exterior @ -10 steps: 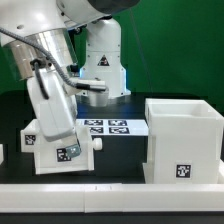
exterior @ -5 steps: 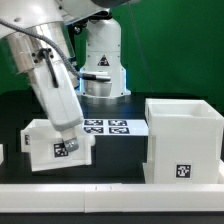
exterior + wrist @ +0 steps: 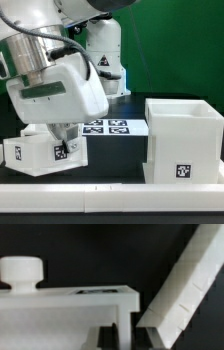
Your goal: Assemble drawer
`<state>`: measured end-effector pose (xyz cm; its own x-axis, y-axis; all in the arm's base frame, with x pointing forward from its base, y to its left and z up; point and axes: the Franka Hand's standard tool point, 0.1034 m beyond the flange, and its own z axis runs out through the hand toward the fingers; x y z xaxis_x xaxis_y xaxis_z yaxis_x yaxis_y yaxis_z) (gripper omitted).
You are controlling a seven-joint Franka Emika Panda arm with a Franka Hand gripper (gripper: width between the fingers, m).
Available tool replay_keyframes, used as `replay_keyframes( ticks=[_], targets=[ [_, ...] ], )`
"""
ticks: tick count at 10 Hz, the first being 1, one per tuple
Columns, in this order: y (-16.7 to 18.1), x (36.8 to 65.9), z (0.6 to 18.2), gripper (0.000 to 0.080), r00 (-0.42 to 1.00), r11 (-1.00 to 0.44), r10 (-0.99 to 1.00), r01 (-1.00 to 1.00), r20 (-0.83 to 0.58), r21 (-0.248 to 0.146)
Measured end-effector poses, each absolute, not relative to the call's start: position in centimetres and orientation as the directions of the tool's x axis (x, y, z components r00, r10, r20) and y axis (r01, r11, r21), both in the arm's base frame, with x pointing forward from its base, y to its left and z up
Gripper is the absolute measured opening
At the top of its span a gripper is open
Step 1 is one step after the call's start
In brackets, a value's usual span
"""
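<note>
One tray (image 3: 38, 158) has shifted toward the exterior view's left

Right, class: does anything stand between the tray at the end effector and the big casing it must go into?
Nothing visible does. Only bare black table separates the tray under the end effector from the casing. The marker board lies flat, just behind that line.

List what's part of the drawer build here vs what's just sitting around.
Job parts:
large white boxy plastic casing
small white plastic knobbed tray

Just there:
thin flat white marker board
black table
</note>
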<state>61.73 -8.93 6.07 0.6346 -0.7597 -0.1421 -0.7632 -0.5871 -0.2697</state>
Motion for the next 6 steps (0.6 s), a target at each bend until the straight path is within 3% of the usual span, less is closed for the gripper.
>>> replay_keyframes(
  ticks=[1, 2, 3, 6],
  targets=[
    [-9.5, 61.4, 6.2, 0.0039, 0.806, -0.769, -0.592, -0.57, -0.017, -0.29],
    [-9.2, 60.3, 6.3, 0.0039, 0.905, -0.874, -0.425, -0.401, 0.031, -0.274],
    [-8.5, 59.7, 6.4, 0.0039, 0.958, -0.934, -0.282, -0.261, 0.053, -0.246],
    [-8.9, 59.6, 6.2, 0.0039, 0.991, -0.973, -0.094, -0.072, 0.093, -0.221]
  ],
)
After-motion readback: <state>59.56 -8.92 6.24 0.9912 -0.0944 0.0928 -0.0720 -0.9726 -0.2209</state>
